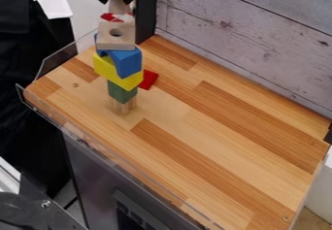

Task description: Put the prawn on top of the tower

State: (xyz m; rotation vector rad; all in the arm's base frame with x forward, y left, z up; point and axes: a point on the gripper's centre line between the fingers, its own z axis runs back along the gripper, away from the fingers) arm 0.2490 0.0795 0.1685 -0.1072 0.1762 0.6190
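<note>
Pincer looks to be pinching the prawn, long axis roughly upright, low end at 6 o'clock, right by the tower's top. Can't tell if they're touching tho.

Probable robotics laboratory, its surroundings only partly visible. Indicators: gripper, stacked toy blocks, wooden work surface with clear edging, and plank-patterned backdrop.
</note>
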